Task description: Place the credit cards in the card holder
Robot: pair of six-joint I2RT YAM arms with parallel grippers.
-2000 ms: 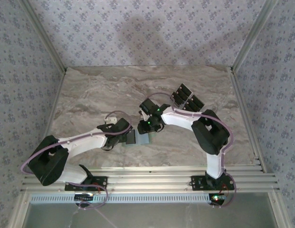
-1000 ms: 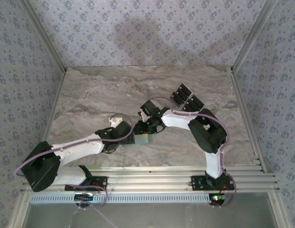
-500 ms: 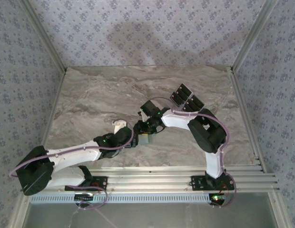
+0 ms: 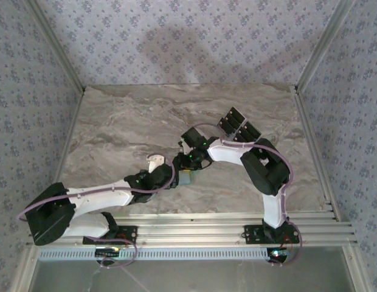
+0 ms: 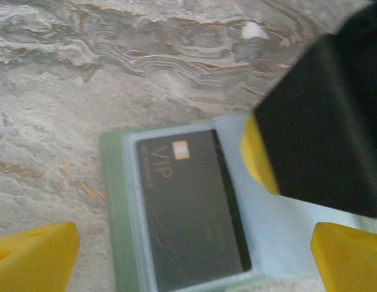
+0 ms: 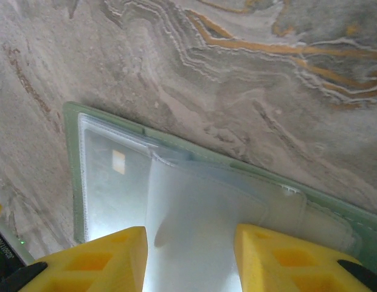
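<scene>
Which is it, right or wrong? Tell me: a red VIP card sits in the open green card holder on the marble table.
Wrong colour. The VIP card in the open green card holder on the marble table is black, not red; the left wrist view shows it.

Top camera high above, facing down, wrist cameras close, both sharing the card holder (image 5: 118, 207)

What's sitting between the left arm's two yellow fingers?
The open green card holder, with a black VIP credit card in it, lies between the left end effector's yellow fingers. The left wrist view shows it.
</scene>
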